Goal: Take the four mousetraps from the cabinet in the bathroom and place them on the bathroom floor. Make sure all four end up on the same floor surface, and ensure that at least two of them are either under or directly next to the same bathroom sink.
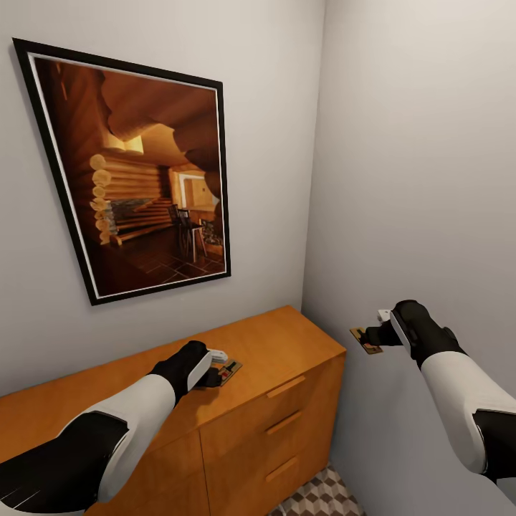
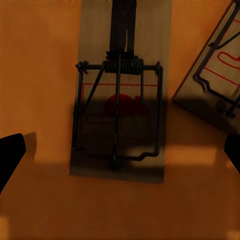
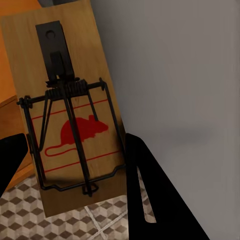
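In a grey-walled corner, the robot's right gripper [image 1: 378, 332] holds a mousetrap [image 1: 366, 340] in the air, off to the side of the orange-brown wooden cabinet [image 1: 287, 401] and beside the plain wall; its dark fingers [image 3: 145, 200] are closed on the board's edges. The right wrist view shows that trap [image 3: 70, 115] as a flat rectangle of pale wood with a black wire spring bar and a red mouse print, above the cube-patterned bathroom floor [image 3: 70, 225]. The left gripper [image 1: 215, 369] rests low over the cabinet's smooth flat top, its black fingertips [image 2: 10, 157] spread wide either side of a second mousetrap [image 2: 120, 100] lying flat there, not touching it. A third trap [image 2: 220, 75] lies askew just beside the second. A black-framed picture [image 1: 136, 172] of a log-cabin interior hangs above the cabinet, whose drawers carry wooden bar handles [image 1: 285, 387].
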`<state>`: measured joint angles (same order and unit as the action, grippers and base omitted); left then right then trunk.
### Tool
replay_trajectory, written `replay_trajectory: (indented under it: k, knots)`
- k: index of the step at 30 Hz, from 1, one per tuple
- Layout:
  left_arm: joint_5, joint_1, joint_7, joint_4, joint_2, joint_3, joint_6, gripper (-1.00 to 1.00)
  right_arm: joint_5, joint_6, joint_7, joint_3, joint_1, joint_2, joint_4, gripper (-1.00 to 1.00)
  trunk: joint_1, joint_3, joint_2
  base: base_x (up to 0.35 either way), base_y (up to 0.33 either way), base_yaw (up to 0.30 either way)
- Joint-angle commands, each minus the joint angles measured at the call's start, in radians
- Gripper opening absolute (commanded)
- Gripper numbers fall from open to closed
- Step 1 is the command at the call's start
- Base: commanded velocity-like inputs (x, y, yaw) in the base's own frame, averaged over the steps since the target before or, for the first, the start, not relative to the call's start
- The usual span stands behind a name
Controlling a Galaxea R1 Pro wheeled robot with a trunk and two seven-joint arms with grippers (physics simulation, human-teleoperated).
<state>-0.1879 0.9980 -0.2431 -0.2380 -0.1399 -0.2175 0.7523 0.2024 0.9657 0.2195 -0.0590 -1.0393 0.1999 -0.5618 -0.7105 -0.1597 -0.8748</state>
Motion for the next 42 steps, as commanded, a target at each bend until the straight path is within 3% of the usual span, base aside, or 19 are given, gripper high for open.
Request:
replay_trajectory:
  k: [1,42]
  knots:
    - [-0.011,0.001,-0.007,-0.001,0.0,-0.006,0.004,1.0,0.011,0.003,0.009,-0.004,-0.001,0.0,-0.001,-1.0,0.0,-0.002,-0.001,0.0,0.0,0.0]
    - [-0.009,0.001,-0.006,-0.001,0.002,-0.006,0.0,1.0,0.011,0.004,0.009,-0.004,-0.001,0.0,-0.001,-1.0,0.0,-0.002,-0.001,0.0,0.0,0.0]
